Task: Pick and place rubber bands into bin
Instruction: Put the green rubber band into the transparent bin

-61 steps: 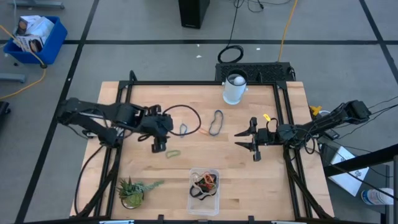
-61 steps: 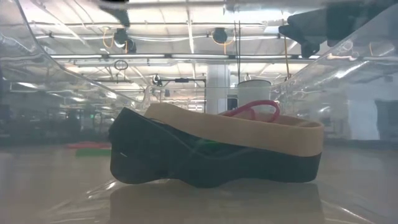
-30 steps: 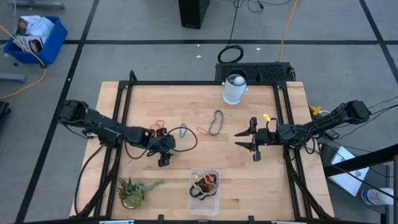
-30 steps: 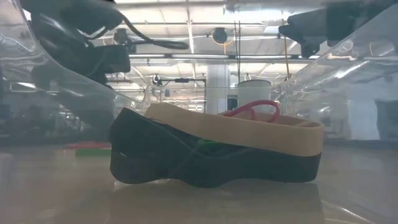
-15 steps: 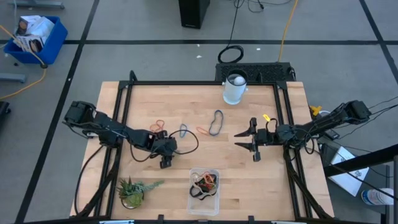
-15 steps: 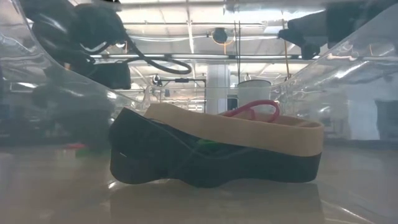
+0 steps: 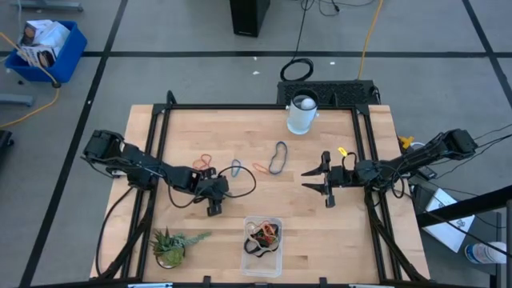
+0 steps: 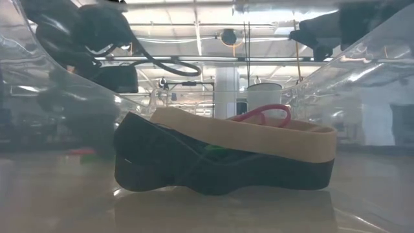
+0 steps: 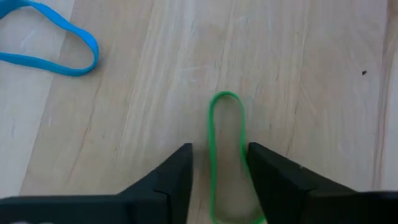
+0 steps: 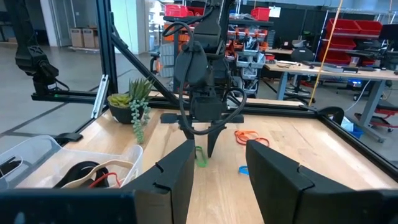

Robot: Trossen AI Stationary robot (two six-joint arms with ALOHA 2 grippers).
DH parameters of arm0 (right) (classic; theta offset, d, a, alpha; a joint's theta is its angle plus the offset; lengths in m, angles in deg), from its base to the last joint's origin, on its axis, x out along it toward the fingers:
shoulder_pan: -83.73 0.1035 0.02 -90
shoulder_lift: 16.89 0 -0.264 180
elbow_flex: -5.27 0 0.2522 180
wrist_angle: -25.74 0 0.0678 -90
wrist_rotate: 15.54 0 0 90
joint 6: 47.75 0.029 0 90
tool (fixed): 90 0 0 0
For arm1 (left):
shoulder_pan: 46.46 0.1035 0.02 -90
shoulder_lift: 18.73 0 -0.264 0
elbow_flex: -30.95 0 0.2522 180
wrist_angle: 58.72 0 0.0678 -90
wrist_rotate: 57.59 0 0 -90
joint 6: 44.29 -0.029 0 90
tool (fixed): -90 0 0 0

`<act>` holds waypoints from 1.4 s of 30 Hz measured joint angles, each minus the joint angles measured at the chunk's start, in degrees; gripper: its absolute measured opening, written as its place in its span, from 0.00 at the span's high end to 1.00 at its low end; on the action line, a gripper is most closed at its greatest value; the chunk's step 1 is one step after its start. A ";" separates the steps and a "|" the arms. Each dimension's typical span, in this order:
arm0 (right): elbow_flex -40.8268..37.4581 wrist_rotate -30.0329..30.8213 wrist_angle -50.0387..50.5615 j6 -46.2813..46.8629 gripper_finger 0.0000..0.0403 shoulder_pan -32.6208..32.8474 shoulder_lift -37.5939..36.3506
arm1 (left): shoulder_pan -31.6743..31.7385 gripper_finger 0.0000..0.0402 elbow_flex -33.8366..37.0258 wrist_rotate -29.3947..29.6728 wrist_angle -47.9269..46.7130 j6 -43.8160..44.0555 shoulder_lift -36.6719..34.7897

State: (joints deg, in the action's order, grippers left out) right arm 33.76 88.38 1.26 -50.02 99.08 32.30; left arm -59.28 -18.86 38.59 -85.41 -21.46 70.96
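A green rubber band (image 9: 225, 155) lies flat on the wooden table. My left gripper (image 7: 213, 206) points down over it, closing, with one finger on each side of the band; I cannot tell whether they touch it. It also shows in the right wrist view (image 10: 210, 146). The clear bin (image 7: 246, 240) stands near the table's front edge and holds several bands (image 7: 264, 232), among them a broad black and tan one (image 8: 226, 162) and a red one (image 8: 265, 113). My right gripper (image 7: 324, 182) waits open and empty at the table's right.
Loose bands lie on the table beyond my left gripper: orange (image 7: 204, 160), blue (image 7: 237, 168), another orange (image 7: 260, 168) and dark blue. A white cup (image 7: 302, 114) stands at the far edge. A small plant (image 7: 170, 244) stands at the front left.
My left gripper has come down to the table over the green band and is closing. The band lies where it was.
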 joint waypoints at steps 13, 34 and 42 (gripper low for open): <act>0.00 0.00 0.00 -0.15 0.65 -0.01 0.00 | -0.02 0.90 0.11 -0.43 2.55 0.00 0.09; 0.00 0.00 0.42 -0.40 0.65 -0.01 0.00 | 0.33 0.99 0.28 -5.94 9.99 0.90 -13.55; 0.00 0.01 0.42 -0.39 0.65 -0.02 0.00 | 0.37 0.99 0.22 -5.99 24.87 -2.22 -26.95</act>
State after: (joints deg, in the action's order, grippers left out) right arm 33.76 88.40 1.68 -50.41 99.06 32.30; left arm -58.91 -18.64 32.61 -60.54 -23.68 44.01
